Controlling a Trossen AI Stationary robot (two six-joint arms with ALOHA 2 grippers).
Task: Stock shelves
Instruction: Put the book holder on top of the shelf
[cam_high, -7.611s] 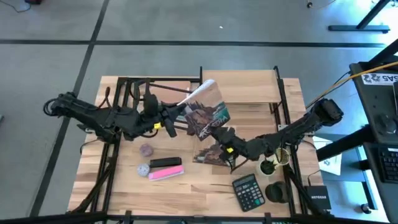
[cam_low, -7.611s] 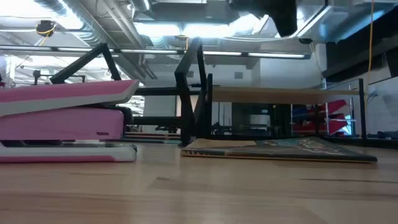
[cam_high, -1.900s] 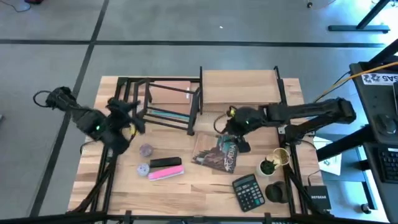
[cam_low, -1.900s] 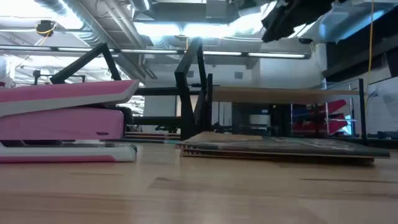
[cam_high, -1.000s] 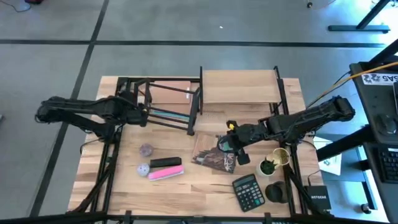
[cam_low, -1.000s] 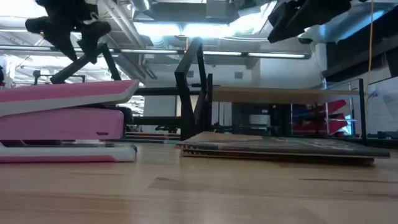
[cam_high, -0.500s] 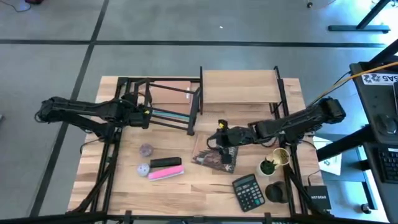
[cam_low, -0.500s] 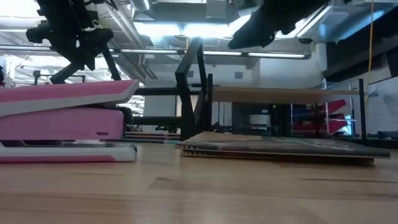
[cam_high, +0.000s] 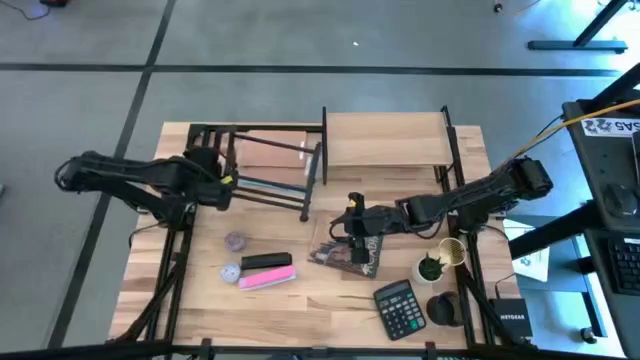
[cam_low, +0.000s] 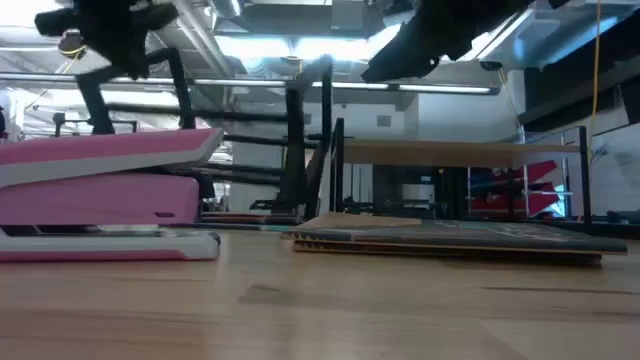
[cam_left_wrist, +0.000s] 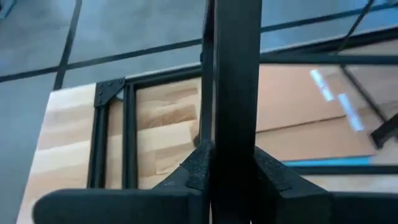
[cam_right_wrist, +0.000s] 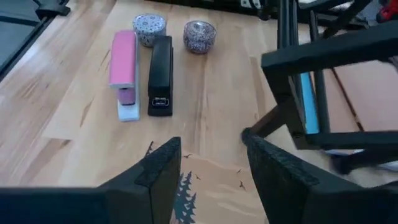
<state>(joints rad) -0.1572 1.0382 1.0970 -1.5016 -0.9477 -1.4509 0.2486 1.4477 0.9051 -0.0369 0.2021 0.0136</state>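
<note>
The low black metal-bar rack (cam_high: 262, 128) stands at the far left of the table with a blue book (cam_high: 272, 184) lying in it. My left gripper (cam_high: 216, 181) is shut on a bar at its left end. The two-level wooden shelf (cam_high: 385, 140) stands to its right. A magazine (cam_high: 350, 254) with a forest cover lies flat on the table in front of the shelf. My right gripper (cam_high: 352, 222) hangs open above the magazine's far left part (cam_right_wrist: 205, 193), well clear of the table in the low view (cam_low: 430, 40). My left gripper pinches one black bar (cam_left_wrist: 233, 112) of the rack's left end frame between its two fingers (cam_left_wrist: 199, 171), which lie across the bar. It comes from the table's left. Whether the rack's feet rest on the table I cannot tell.
Near the front left lie a pink stapler (cam_high: 268, 279), a black stapler (cam_high: 266, 261) and two small round tins (cam_high: 233, 241). At the front right stand a calculator (cam_high: 400, 308), a small potted plant (cam_high: 431, 267) and a black cup (cam_high: 443, 309).
My right gripper has gone toward the table's left, from the magazine's right part to above its far left part. My left gripper has risen a little at the rack's left end, and in the low view the rack's bars have shifted and stand steeper than before.
</note>
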